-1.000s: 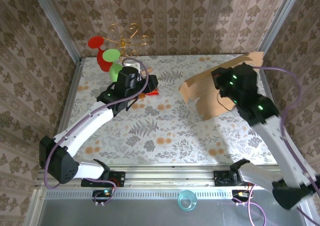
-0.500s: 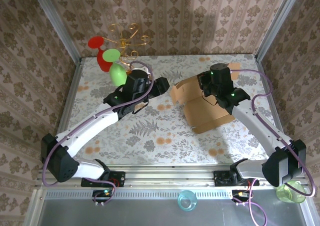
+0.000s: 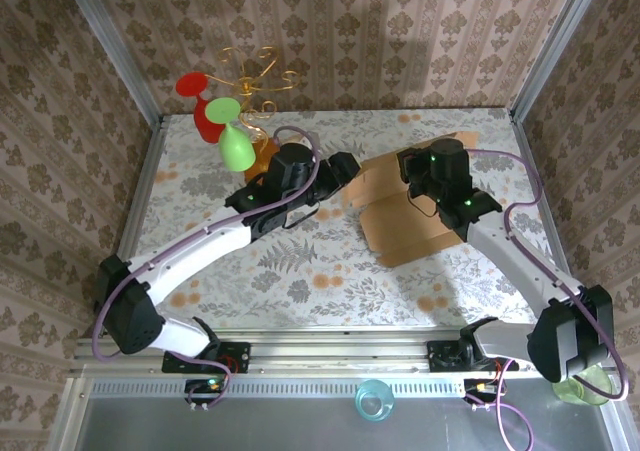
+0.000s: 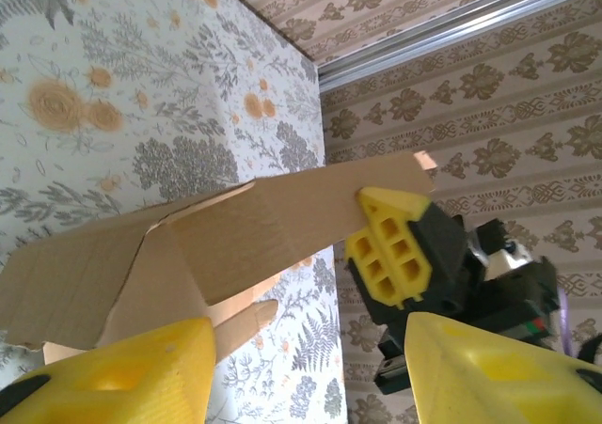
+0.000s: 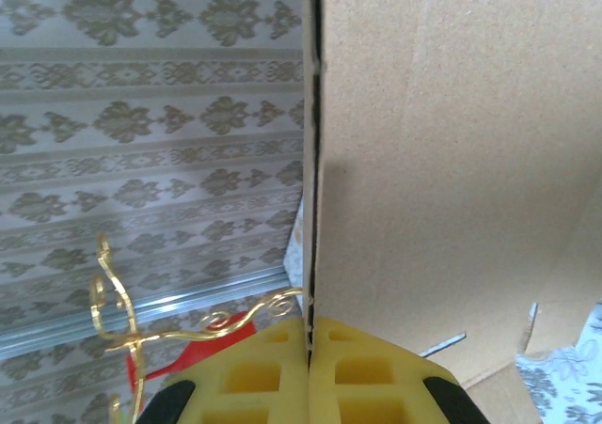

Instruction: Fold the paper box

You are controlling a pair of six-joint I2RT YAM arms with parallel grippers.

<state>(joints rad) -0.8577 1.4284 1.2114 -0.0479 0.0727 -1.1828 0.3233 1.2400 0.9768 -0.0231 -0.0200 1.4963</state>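
Observation:
The paper box point(image 3: 400, 221) is a brown cardboard sheet with flaps, held partly raised over the right half of the table. My right gripper point(image 3: 415, 174) is shut on its upper edge. In the right wrist view the two yellow fingers point(image 5: 254, 377) pinch a thin cardboard edge, and the panel point(image 5: 451, 161) stretches away to the right. My left gripper point(image 3: 345, 166) has reached the box's left flap. In the left wrist view it point(image 4: 306, 353) stands open below the cardboard point(image 4: 235, 236), with nothing between its fingers. The right gripper's yellow finger point(image 4: 390, 250) shows clamped on the flap's end.
A gold wire stand point(image 3: 250, 71) with red and green upside-down goblets stands at the back left, with an orange-brown block point(image 3: 262, 153) under it. Patterned walls close the table on three sides. A teal cup point(image 3: 373, 399) and a green cup point(image 3: 580, 386) sit below the front rail.
The right gripper has brought the box down and leftward from high at the back right. The left arm has swung right to the box's left flap, its jaws narrowing slightly.

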